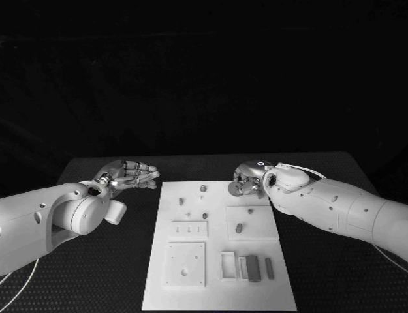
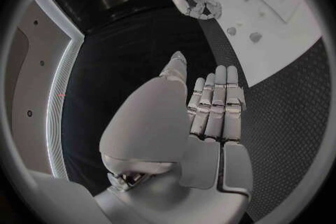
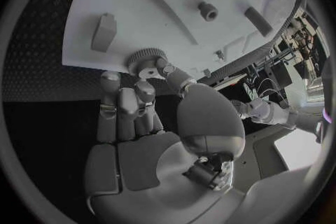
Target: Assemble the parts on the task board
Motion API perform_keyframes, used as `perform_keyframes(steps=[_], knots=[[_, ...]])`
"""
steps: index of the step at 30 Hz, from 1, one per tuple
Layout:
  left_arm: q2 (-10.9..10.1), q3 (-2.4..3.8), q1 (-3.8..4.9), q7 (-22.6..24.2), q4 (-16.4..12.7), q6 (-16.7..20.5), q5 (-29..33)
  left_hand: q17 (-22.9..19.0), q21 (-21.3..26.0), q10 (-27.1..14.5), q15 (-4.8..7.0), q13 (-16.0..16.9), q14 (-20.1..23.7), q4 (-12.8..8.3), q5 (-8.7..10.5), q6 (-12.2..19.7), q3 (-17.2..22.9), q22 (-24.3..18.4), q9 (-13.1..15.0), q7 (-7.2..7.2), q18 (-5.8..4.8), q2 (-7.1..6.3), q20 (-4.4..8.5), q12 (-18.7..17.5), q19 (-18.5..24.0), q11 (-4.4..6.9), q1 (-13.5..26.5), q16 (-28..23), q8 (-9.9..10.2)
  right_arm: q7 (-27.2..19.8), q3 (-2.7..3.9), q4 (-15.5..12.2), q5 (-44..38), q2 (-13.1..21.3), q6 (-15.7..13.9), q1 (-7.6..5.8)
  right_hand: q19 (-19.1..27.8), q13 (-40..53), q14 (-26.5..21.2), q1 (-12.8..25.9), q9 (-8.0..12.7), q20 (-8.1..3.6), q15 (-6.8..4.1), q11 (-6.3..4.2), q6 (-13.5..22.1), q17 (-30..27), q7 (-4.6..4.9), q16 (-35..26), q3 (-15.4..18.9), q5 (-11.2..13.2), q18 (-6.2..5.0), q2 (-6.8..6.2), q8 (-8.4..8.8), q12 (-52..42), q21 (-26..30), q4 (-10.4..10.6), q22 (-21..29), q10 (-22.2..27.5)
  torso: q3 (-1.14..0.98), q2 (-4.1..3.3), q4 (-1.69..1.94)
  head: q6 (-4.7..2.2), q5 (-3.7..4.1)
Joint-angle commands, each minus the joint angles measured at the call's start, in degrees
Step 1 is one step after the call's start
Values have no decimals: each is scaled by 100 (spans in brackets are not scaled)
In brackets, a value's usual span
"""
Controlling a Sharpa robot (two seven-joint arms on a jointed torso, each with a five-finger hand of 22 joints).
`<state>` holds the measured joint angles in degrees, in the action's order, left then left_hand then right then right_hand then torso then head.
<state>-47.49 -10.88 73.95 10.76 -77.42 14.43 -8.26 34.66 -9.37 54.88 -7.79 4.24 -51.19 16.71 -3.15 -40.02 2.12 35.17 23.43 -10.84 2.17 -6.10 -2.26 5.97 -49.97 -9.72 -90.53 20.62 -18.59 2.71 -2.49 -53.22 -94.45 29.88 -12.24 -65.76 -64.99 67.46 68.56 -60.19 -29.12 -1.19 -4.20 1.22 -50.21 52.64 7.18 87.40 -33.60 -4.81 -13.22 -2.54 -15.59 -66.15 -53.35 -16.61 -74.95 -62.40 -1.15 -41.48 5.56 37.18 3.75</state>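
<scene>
- Currently your right hand (image 1: 252, 179) sits at the far right edge of the task board (image 1: 219, 287), pinching a round toothed part (image 3: 145, 60) between thumb and fingertips; the other fingers lie close together beside it.
- Judging by the grip on the rim, the disc's face is left free so you can seat it flat on the board.
- Your left hand (image 1: 128, 175) hovers over the black table (image 1: 100, 166) just left of the board's far corner, holding nothing, its fingers straight and pressed side by side; it looks parked clear of the work.
- Remaining parts rest on the board: small pegs (image 1: 204, 189) toward the far end, a dark block (image 1: 254, 268) and a bar (image 1: 269, 267) at the near right.
- Assembly seems early; most pieces look unplaced.
</scene>
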Motion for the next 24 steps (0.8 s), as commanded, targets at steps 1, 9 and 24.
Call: perform_keyframes(steps=[1, 9, 24], knots=[[3, 6, 5, 53, -19, -68, 19, 7, 38, 3, -14, -4, -45, -2, 28, 33, -7, -2, -8, -54, 7, -4, 6, -35, -48, -8, 48, -26, 37, 233, -75, -58, -474, 26, 171, 128, -24, -18, 85, 0, -62, -43, -88, -31, -423, 32, 8, 42, 31, -37, -178, 43, -61, -42, -41, 1, -108, 36, 4, 3, -1, -2, 3], [-19, 6, 5, 59, -38, -43, 19, 11, 40, 4, -14, -4, -46, -4, 28, 33, -8, -2, -7, -54, 8, -5, 7, -36, -48, -8, 48, -29, 37, 342, -64, -436, -620, 202, -591, 116, -72, -81, 133, -6, -93, -69, -117, -59, -463, 3, -18, 39, 38, -40, -178, 3, -82, -49, -49, 2, -95, -22, 10, 11, -1, -58, 4], [-13, 6, 5, 76, -5, -24, 19, 18, 42, 6, -13, -4, -49, -4, 28, 33, -9, -1, -7, -52, 8, -6, 7, -40, -50, -7, 46, -34, 37, 688, 70, -1398, -1239, 390, -1143, -37, -139, -181, 240, -74, -129, -107, -152, -91, -516, 12, -49, 11, 34, -38, -178, -84, -103, -34, -44, -2, -79, -108, 11, 24, -26, -147, -8]])
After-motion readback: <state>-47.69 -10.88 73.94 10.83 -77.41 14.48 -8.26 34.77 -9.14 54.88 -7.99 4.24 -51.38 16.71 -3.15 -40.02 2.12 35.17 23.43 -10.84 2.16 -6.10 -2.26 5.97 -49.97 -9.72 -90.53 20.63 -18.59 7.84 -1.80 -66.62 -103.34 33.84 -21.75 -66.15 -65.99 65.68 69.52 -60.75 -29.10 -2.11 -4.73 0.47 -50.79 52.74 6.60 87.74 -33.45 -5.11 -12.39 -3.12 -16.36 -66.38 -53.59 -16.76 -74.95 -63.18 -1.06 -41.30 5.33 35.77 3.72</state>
